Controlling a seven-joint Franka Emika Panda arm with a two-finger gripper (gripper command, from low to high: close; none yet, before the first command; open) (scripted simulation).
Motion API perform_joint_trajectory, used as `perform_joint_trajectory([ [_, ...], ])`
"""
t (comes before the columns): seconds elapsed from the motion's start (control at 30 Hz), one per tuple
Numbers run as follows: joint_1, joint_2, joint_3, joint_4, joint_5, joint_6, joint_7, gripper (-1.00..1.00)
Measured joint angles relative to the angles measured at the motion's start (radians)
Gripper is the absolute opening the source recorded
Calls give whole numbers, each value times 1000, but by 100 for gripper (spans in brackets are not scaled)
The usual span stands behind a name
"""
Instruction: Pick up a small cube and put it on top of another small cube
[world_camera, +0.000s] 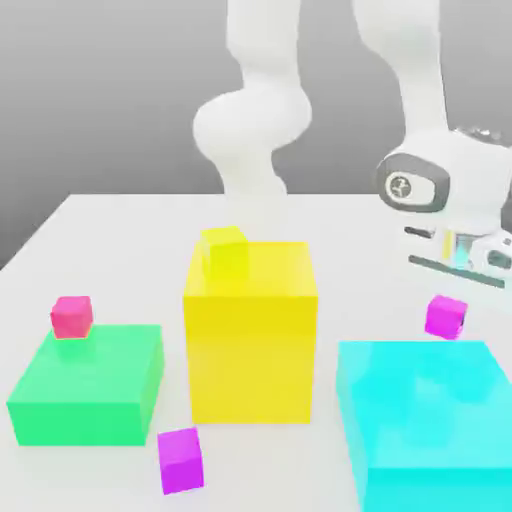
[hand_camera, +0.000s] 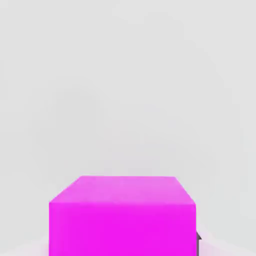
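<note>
The pincer (world_camera: 452, 290) grips a small purple cube (world_camera: 445, 317) above the table (world_camera: 120, 225), ready for stacking on its twin (world_camera: 180, 460)

White arm bent over, wrist low at exterior view's right, jaws closed.

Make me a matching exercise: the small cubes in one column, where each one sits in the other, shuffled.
Things:
1. pink-red small cube
2. yellow small cube
3. magenta small cube at the exterior view's right
4. magenta small cube near the front

Places:
A. on the table, in front of the big yellow block
B. on the big green block
C. beyond the big cyan block, below the gripper
D. on the big yellow block

Pairs: 1-B, 2-D, 3-C, 4-A
</note>
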Motion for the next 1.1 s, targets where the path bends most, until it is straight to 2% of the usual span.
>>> perform_joint_trajectory([
  [0.17, -31, 4, -76, 69, -123, 6, 50, -100],
  [0.4, -255, 42, -211, 191, -204, -15, 13, -100],
  [0.6, -470, 114, -332, 295, -143, -87, -171, -100],
  [0.87, -740, 206, -459, 360, -40, -177, -432, -100],
  [1.1, -822, 174, -446, 352, -43, -210, -711, -100],
])
